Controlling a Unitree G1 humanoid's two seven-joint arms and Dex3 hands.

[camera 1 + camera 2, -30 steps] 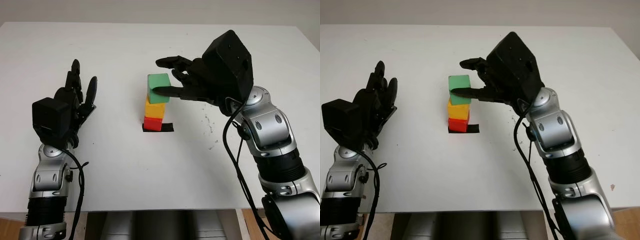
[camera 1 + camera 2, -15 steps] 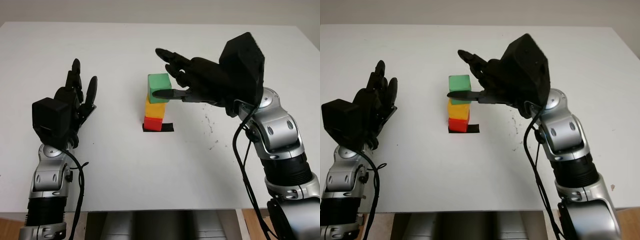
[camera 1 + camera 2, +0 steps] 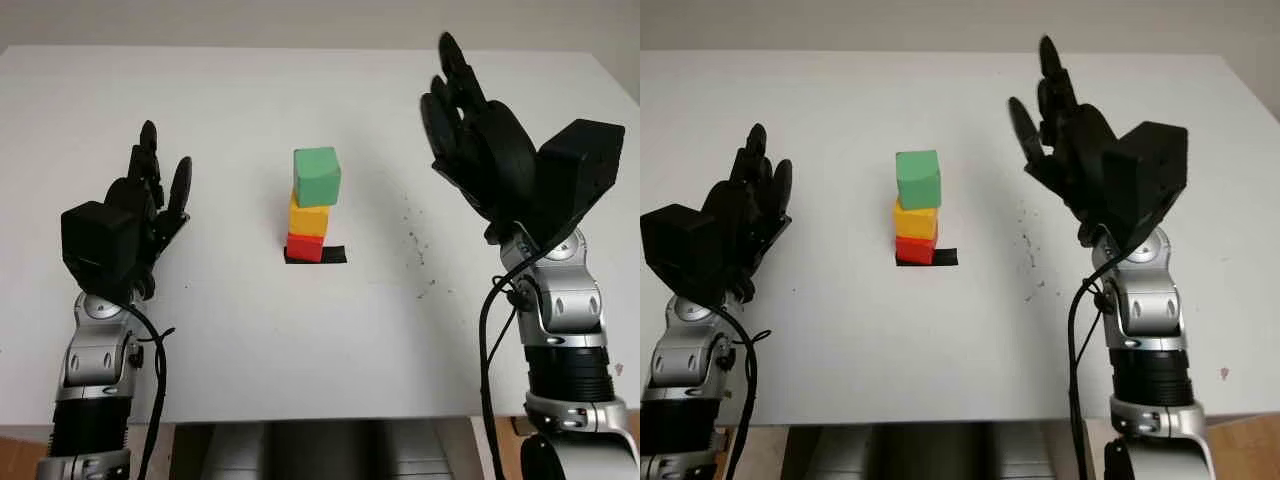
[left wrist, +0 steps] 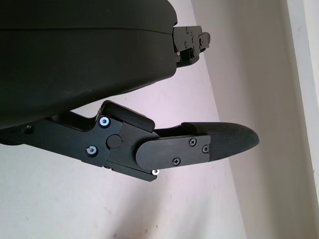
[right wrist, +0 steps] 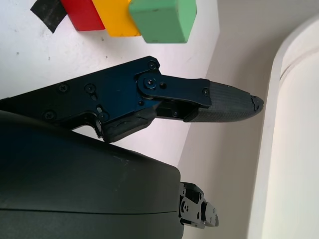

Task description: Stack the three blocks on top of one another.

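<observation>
Left eye view: green block (image 3: 317,175) sits on yellow block (image 3: 309,214), on red block (image 3: 306,246), mid-table (image 3: 250,330) at a black tape mark (image 3: 335,254). Right hand (image 3: 480,150) released, raised beside stack; left hand (image 3: 140,210) open, well apart. Stack looks complete.

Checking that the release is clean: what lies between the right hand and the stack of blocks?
Nothing but bare white table, as the left eye view shows. The right hand is open, raised beside the stack, apart from it; some small dark specks mark the table nearer the hand.
</observation>
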